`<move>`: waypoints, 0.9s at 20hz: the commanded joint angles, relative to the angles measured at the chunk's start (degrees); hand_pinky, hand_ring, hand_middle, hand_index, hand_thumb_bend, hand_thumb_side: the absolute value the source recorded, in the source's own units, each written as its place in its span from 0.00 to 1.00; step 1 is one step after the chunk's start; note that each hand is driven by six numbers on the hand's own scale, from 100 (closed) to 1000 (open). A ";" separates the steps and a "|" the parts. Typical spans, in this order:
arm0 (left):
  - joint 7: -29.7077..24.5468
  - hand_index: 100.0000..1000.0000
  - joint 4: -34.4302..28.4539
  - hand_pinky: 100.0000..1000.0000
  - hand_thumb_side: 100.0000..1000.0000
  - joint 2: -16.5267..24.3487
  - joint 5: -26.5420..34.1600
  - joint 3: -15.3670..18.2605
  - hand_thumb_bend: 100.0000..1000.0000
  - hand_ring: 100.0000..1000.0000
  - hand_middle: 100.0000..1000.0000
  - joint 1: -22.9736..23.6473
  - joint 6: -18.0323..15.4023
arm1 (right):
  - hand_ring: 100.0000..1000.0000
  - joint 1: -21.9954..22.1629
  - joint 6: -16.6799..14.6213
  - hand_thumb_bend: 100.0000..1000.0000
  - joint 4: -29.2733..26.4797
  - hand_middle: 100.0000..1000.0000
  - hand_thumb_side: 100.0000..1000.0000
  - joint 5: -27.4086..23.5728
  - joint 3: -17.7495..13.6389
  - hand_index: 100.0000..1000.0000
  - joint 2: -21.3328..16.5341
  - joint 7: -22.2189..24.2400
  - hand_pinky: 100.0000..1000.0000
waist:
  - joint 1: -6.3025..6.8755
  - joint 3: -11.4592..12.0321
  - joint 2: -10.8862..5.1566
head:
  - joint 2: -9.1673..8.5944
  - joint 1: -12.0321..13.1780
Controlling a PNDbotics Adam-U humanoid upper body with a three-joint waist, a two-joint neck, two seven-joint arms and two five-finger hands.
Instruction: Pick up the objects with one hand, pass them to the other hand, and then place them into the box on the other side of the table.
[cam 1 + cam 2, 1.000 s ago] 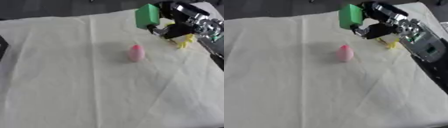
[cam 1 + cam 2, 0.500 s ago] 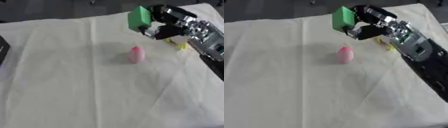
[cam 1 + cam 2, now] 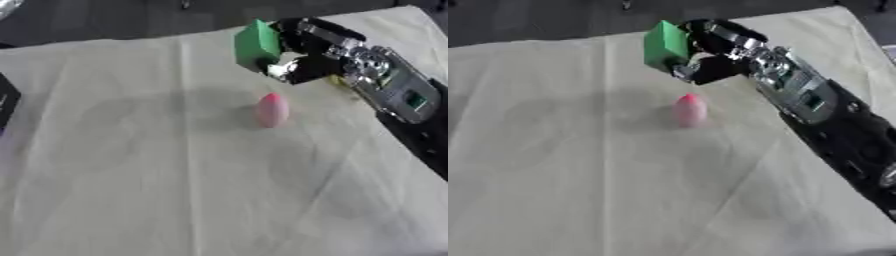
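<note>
While my right hand (image 3: pixel 715 55) grips the green block (image 3: pixel 664 45), it hangs upper centre.
Fingers curl round its right side; pink egg shape (image 3: pixel 689 110) lies just below on the cloth (image 3: pixel 579 175).

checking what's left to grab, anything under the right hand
A bit of a yellow thing peeks out below the right hand, whose fingers hold a green block. The rest is covered.

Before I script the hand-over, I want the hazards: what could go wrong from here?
The right hand holds the green block by one side above the cloth; it might slip out. The pink egg-shaped object stands just below and could be knocked over. Only the tip of the left hand is in view, so the pass can't be judged.
</note>
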 commanded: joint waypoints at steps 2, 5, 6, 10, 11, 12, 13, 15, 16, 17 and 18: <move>-2.48 0.83 0.30 0.79 0.21 -0.47 -3.11 -2.30 0.25 0.74 0.71 -2.89 1.74 | 0.52 -1.38 0.56 0.00 0.10 0.33 0.12 0.81 0.37 0.46 -0.29 -0.06 0.87 | 0.83 0.40 -2.08 | 0.24 -0.59; -3.64 0.83 1.12 0.79 0.21 -2.12 -5.14 -4.59 0.29 0.75 0.72 -4.57 3.75 | 0.52 -1.91 0.70 0.00 0.27 0.33 0.11 1.68 0.96 0.46 0.11 -0.42 0.86 | 0.95 0.77 -2.08 | 0.23 -0.98; -3.77 0.84 1.48 0.79 0.21 -2.77 -5.72 -5.25 0.29 0.75 0.73 -5.05 4.47 | 0.52 -2.07 0.75 0.00 0.29 0.33 0.11 1.98 1.17 0.46 0.24 -0.62 0.86 | 0.97 0.88 -2.09 | 0.21 -1.05; -3.25 0.85 2.80 0.80 0.21 -5.38 -8.14 -7.61 0.34 0.77 0.74 -6.59 7.46 | 0.52 -2.67 0.75 0.00 0.41 0.33 0.09 3.16 2.01 0.46 0.87 -1.89 0.86 | 0.96 1.11 -2.13 | 0.23 -1.11; -2.97 0.85 3.11 0.80 0.20 -6.04 -8.81 -8.12 0.35 0.77 0.74 -6.86 8.14 | 0.52 -2.83 0.70 0.00 0.44 0.33 0.09 3.53 2.29 0.46 1.08 -2.20 0.86 | 0.94 1.15 -2.13 | 0.23 -1.10; -2.62 0.85 3.40 0.80 0.20 -6.76 -9.41 -8.58 0.34 0.77 0.74 -7.07 8.73 | 0.52 -2.99 0.62 0.00 0.42 0.33 0.08 3.91 2.62 0.46 1.30 -2.43 0.86 | 0.92 1.19 -2.12 | 0.19 -1.08; -2.32 0.85 3.65 0.80 0.19 -7.43 -9.82 -8.97 0.34 0.77 0.75 -7.20 9.18 | 0.52 -3.14 0.48 0.00 0.39 0.33 0.08 4.36 2.91 0.46 1.51 -2.62 0.86 | 0.90 1.22 -2.09 | 0.16 -1.05; -1.95 0.85 4.11 0.81 0.19 -8.54 -10.52 -9.68 0.35 0.78 0.75 -7.41 9.71 | 0.52 -3.31 0.06 0.00 0.27 0.33 0.06 5.41 3.39 0.46 1.89 -2.99 0.86 | 0.85 1.29 -2.03 | 0.19 -0.97; -1.87 0.85 4.37 0.81 0.19 -9.00 -10.89 -10.00 0.35 0.78 0.75 -7.50 9.91 | 0.52 -3.32 -0.16 0.00 0.23 0.33 0.07 5.93 3.63 0.46 2.06 -3.09 0.86 | 0.82 1.32 -2.00 | 0.19 -0.89; -1.75 0.86 4.61 0.81 0.18 -9.45 -11.34 -10.26 0.37 0.78 0.76 -7.59 10.08 | 0.52 -3.32 -0.36 0.00 0.21 0.33 0.06 6.40 3.85 0.46 2.26 -3.14 0.86 | 0.78 1.34 -1.97 | 0.17 -0.76; -1.63 0.86 4.85 0.81 0.17 -9.85 -11.81 -10.47 0.37 0.78 0.76 -7.66 10.24 | 0.52 -3.32 -0.54 0.00 0.21 0.33 0.06 6.82 4.03 0.46 2.42 -3.16 0.86 | 0.74 1.35 -1.94 | 0.15 -0.66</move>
